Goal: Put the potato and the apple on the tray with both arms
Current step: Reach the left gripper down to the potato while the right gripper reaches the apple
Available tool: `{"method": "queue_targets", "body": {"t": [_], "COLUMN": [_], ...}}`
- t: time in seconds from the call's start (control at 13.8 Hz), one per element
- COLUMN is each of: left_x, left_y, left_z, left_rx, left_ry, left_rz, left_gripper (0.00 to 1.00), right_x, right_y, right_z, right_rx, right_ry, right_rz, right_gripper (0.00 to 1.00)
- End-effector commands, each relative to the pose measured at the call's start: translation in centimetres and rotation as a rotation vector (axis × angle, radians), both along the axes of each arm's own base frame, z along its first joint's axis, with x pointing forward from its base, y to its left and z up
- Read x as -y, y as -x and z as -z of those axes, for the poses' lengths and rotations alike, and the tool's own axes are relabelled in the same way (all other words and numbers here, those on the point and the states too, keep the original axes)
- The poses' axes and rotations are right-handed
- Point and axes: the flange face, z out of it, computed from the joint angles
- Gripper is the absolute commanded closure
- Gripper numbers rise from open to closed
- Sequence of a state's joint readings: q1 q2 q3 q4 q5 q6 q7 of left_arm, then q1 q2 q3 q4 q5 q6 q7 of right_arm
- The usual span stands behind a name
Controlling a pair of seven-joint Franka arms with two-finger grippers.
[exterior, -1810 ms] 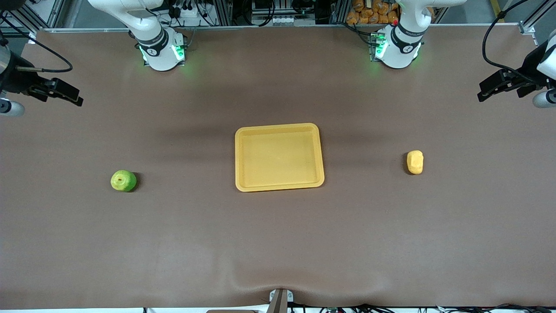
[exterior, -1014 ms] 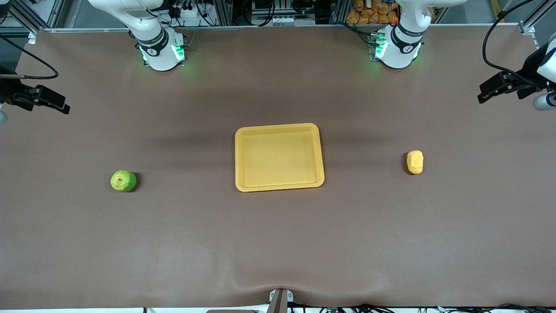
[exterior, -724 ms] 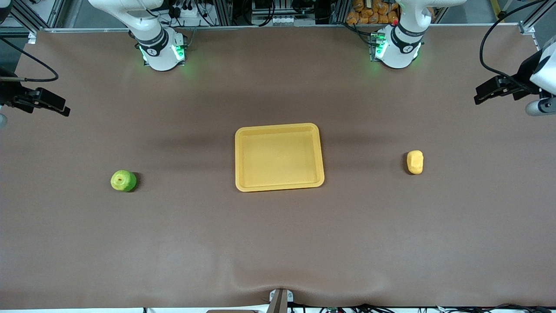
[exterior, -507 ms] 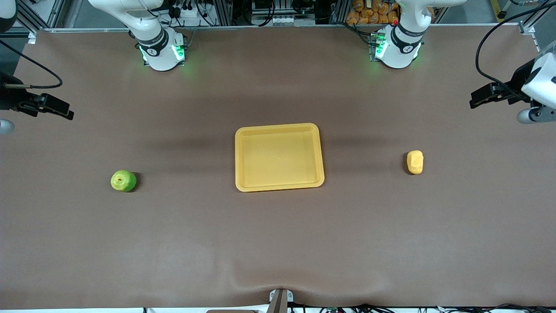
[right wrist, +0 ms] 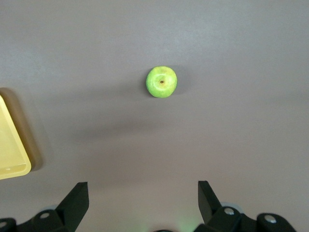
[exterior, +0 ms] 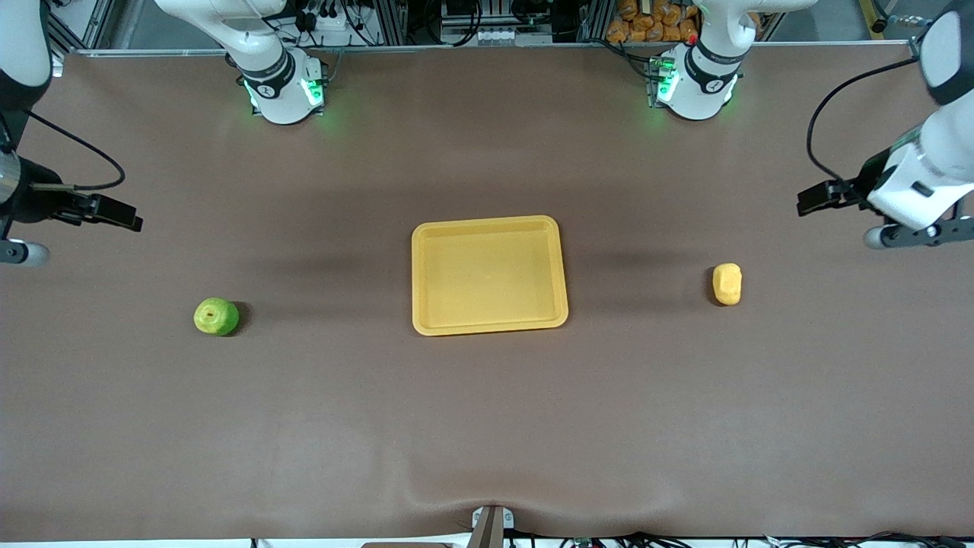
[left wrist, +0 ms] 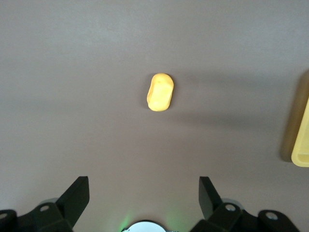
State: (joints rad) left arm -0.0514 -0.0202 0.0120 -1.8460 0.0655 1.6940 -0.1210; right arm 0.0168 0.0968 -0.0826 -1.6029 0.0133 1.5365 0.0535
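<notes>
The yellow-orange tray (exterior: 487, 222) lies empty at the table's middle. The green apple (exterior: 216, 317) sits on the table toward the right arm's end and shows in the right wrist view (right wrist: 161, 81). The pale yellow potato (exterior: 727, 284) lies toward the left arm's end and shows in the left wrist view (left wrist: 160, 92). My right gripper (exterior: 116, 215) is open and empty over bare table, well apart from the apple (right wrist: 142, 193). My left gripper (exterior: 814, 201) is open and empty over bare table, well apart from the potato (left wrist: 143, 193).
The brown table top (exterior: 487, 426) is smooth at its front edge. The two arm bases (exterior: 283, 91) (exterior: 694, 87) stand lit green along the table's back edge. A tray corner shows in each wrist view (left wrist: 301, 140) (right wrist: 12, 145).
Both arms have swung in from the table ends. The left gripper has come closer to the potato and the right gripper closer to the apple. The produce and tray have not moved.
</notes>
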Motion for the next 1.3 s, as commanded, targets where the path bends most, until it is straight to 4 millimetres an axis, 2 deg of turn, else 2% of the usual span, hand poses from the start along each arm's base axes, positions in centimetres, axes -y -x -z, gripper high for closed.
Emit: {"method": "queue_targets", "body": {"t": [0.0,0.14,0.29,0.65,0.8,1.01,1.23], "left_x": [0.2,0.3,0.6,0.9,1.0,1.0,1.0], "left_y": [1.0,1.2,1.6,2.3,2.5,2.3,2.3], "left_z": [2.7,4.9,7.6,13.7,15.9,18.9,22.0], "left_rx": [0.017,0.026,0.043,0.129,0.155,0.177,0.224], "left_ry": [0.003,0.005,0.007,0.019,0.024,0.029,0.037], "left_rz": [0.017,0.021,0.025,0.032,0.037,0.040,0.045], "left_gripper": [0.00,0.00,0.00,0.00,0.00,0.00,0.00], "right_x": [0.4,0.6,0.7,1.4,1.4,2.0,5.2], "right_y": [-1.2,-1.1,-1.3,-3.8,-5.3,-6.6,-7.7], "right_z": [1.3,1.3,1.3,4.1,7.5,12.1,17.6], "right_rx": [0.005,0.001,0.017,0.055,0.044,0.004,0.006], "right_ry": [-0.013,-0.031,-0.032,-0.033,-0.029,-0.032,-0.040], "right_rz": [-0.025,-0.131,-0.148,-0.248,-0.252,-0.244,-0.271], "right_gripper": [0.00,0.00,0.00,0.00,0.00,0.00,0.00]}}
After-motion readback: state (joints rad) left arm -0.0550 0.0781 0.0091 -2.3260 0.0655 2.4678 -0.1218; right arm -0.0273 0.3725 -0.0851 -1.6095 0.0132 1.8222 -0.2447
